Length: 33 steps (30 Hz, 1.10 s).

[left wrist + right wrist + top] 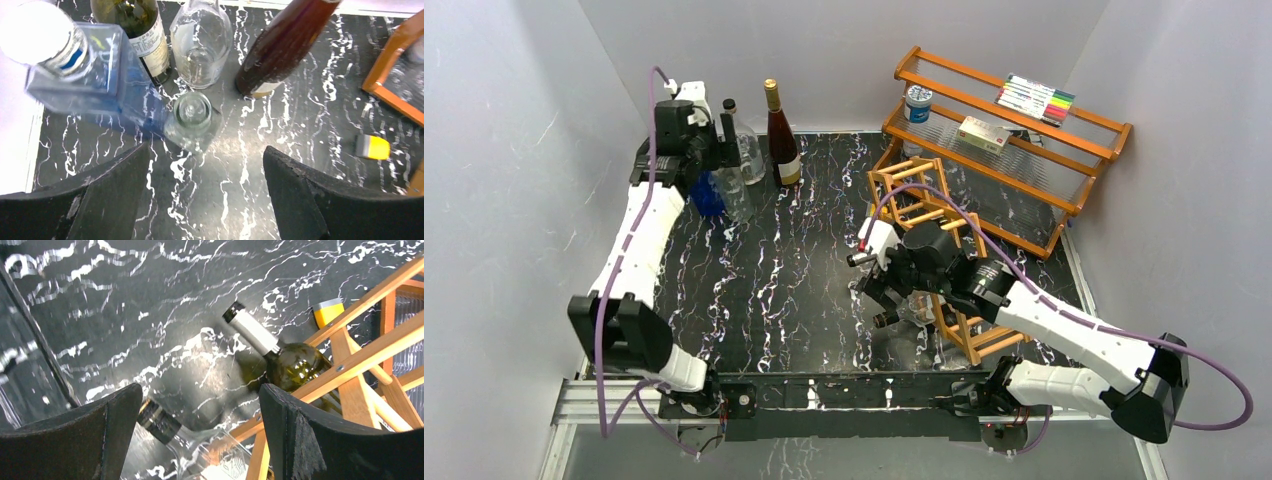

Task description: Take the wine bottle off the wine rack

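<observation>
Green wine bottle (295, 367) in wine rack (370, 352), just beyond spread right tool (200, 395)

Black marble tabletop (794, 290) veined white, at its far left corner a standing cluster, blue square bottle (706, 194), clear glass bottle (747, 152), gold-capped brown bottle (783, 142), right of centre the orange-brown wine rack (919, 208), behind it a two-tier wooden shelf (1034, 165), small yellow block (372, 146) near the rack.
</observation>
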Each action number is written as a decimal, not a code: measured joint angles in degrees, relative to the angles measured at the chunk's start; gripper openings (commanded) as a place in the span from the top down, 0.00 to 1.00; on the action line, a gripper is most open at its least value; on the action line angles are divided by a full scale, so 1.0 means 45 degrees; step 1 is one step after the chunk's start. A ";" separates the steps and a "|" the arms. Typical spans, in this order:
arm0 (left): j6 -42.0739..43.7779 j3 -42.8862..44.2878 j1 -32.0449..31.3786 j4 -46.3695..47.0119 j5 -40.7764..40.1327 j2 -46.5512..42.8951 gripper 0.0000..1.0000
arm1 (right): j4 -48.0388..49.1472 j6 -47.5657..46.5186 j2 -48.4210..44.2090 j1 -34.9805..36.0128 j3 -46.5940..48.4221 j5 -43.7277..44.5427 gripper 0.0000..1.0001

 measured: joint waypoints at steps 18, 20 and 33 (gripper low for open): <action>-0.3949 -0.7227 -0.0083 0.0874 0.7057 -0.6081 0.02 | -0.3211 -0.4585 0.1481 0.2817 -0.0695 0.1107 0.08; -0.4367 -0.8315 -0.0160 0.1030 0.7563 -0.6489 0.02 | -0.3201 -0.4886 0.1899 0.2885 -0.0743 0.1467 0.11; -0.5008 -1.0885 -0.0291 0.1171 0.8539 -0.8806 0.02 | -0.2399 -0.6494 0.3594 0.3201 -0.1151 0.3687 0.30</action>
